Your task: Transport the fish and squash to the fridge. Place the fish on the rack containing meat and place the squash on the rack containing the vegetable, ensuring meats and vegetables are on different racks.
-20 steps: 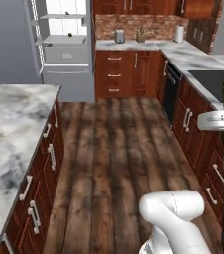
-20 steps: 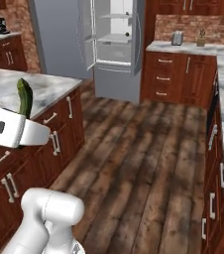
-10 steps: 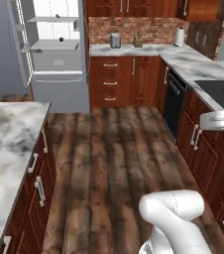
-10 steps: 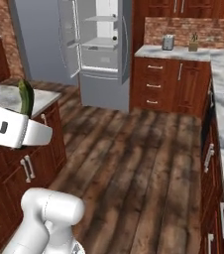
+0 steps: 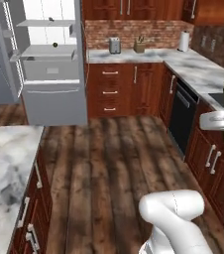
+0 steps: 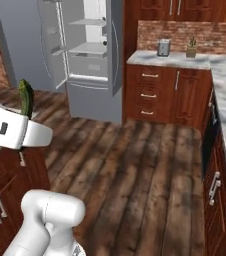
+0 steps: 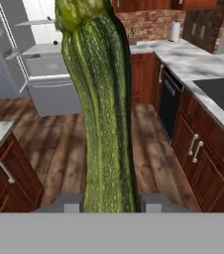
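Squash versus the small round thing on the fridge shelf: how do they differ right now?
The squash is long, olive green and streaked; the vegetable is a tiny dark ball whose colour I cannot tell from here. The squash stands upright, gripped at its lower end by the shut gripper; the vegetable rests free on a pale shelf of the open fridge. The squash is carried out over the kitchen floor, the vegetable already sits inside.
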You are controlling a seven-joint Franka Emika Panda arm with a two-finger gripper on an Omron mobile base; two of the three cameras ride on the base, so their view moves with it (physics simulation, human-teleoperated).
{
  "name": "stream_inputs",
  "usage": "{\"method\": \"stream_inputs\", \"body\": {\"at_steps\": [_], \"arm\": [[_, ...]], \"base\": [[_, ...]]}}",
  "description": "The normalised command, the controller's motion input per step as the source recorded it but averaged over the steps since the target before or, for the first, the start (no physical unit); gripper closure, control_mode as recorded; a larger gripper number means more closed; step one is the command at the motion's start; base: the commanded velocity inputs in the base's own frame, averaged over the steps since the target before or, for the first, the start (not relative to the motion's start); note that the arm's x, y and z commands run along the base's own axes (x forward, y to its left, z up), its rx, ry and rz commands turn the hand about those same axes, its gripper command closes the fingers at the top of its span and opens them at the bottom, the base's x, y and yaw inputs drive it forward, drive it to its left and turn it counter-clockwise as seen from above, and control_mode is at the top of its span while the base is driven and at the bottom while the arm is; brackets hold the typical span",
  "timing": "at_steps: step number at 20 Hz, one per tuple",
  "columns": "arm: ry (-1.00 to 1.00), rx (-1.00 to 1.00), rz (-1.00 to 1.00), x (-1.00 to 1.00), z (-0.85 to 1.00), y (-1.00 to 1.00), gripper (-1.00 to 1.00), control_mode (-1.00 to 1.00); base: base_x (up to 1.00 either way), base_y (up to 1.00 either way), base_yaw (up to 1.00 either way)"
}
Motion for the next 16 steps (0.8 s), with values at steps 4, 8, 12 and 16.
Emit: {"method": "stream_inputs", "body": {"at_steps": [4, 8, 12, 16], "arm": [[0.0, 0.0, 0.0, 0.0, 0.0, 0.0, 1.0, 1.0], [0.0, 0.0, 0.0, 0.0, 0.0, 0.0, 1.0, 1.0], [0.0, 0.0, 0.0, 0.0, 0.0, 0.0, 1.0, 1.0], [0.0, 0.0, 0.0, 0.0, 0.0, 0.0, 1.0, 1.0]], "base": [[1.0, 0.48, -0.12], [1.0, 0.2, -0.08], [1.0, 0.23, -0.06], [1.0, 0.09, -0.03]]}}
